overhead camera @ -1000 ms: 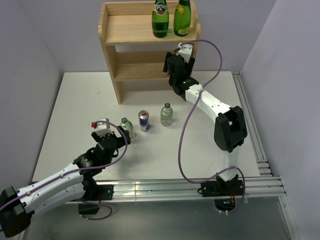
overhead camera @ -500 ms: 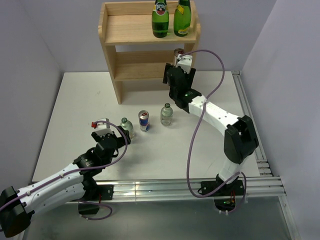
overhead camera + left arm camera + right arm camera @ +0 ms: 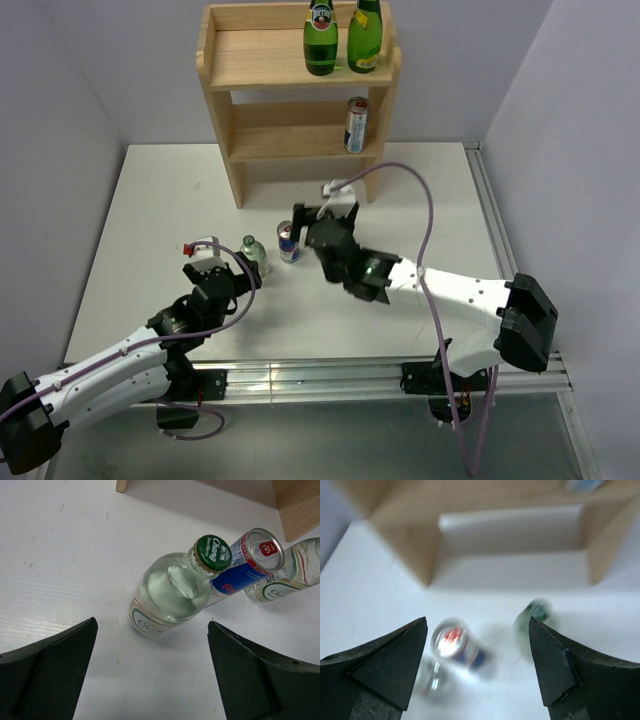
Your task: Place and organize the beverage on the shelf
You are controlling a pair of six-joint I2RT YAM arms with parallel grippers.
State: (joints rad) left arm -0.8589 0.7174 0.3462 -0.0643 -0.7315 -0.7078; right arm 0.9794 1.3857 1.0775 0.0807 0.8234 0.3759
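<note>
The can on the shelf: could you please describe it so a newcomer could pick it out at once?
Find the wooden shelf at the far edge of the table, with two green bottles on top. Beneath them, on a lower tier at the right end, stands the can, upright and alone; the other can sits down on the table.

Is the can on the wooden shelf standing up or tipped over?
Standing up. In the top view the can stands upright on the middle tier of the shelf, with its lid end on top.
</note>
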